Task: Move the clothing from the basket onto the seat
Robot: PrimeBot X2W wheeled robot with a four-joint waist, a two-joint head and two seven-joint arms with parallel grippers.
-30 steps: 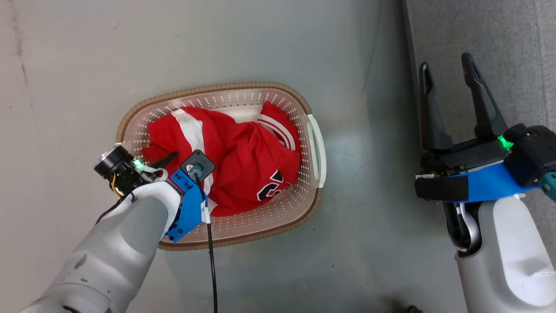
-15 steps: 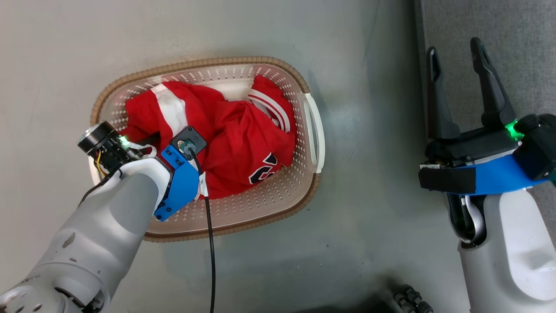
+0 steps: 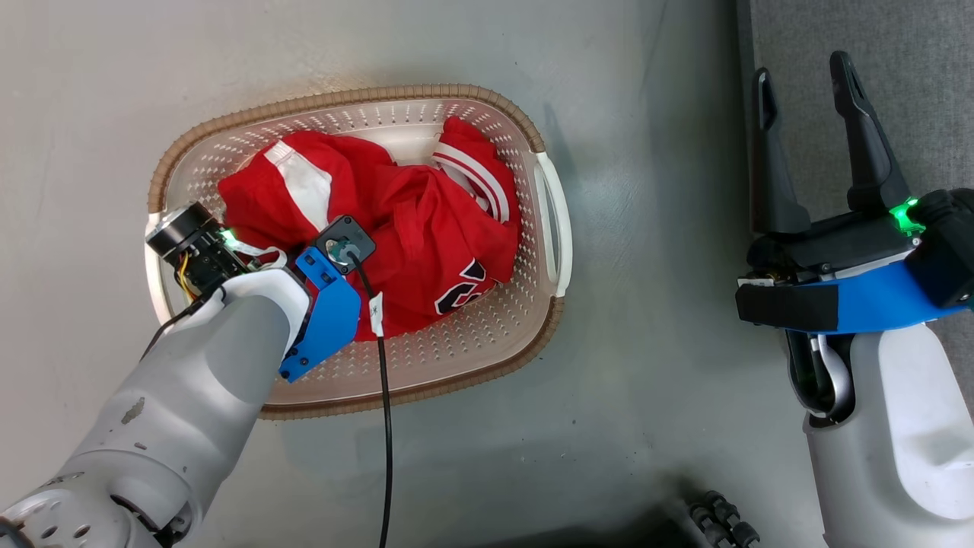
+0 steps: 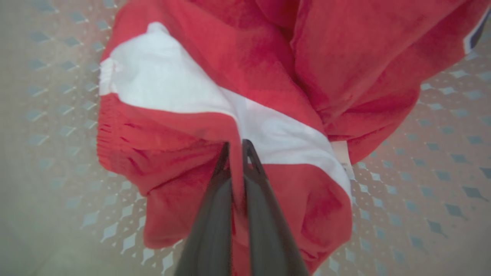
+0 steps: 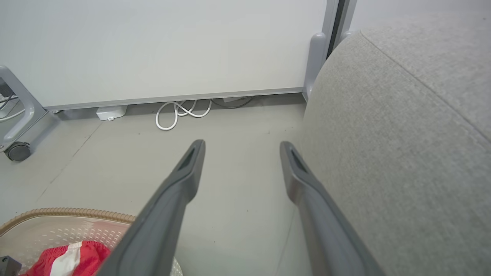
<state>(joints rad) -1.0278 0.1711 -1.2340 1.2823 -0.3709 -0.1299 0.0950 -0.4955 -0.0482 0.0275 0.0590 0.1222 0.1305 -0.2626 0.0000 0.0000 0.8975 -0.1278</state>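
The basket (image 3: pixel 342 95) stands on the grey floor with the clothing in it. A red garment with a broad white stripe (image 3: pixel 304 183) lies at its left, and a red garment with black-and-white lettering (image 3: pixel 449 251) lies at its right. My left wrist (image 3: pixel 251 266) reaches down into the basket's left side. In the left wrist view my left gripper (image 4: pixel 238 147) is shut on a fold of the striped garment (image 4: pixel 172 84), just above the basket's perforated floor (image 4: pixel 441 153). My right gripper (image 3: pixel 803 72) hangs open and empty beside the light-grey seat (image 3: pixel 898 46), whose rounded edge (image 5: pixel 402 115) is to its right.
A black cable (image 3: pixel 384 426) trails from my left wrist over the basket's near rim. A white panel wall stands behind, with a coiled white cord (image 5: pixel 180 113) and a caster wheel (image 5: pixel 17 151) at its foot. Bare floor (image 3: pixel 647 304) separates basket and seat.
My left gripper has closed on the striped garment, and the fabric has bunched toward it. The head camera has shifted. My right gripper stays open as before.
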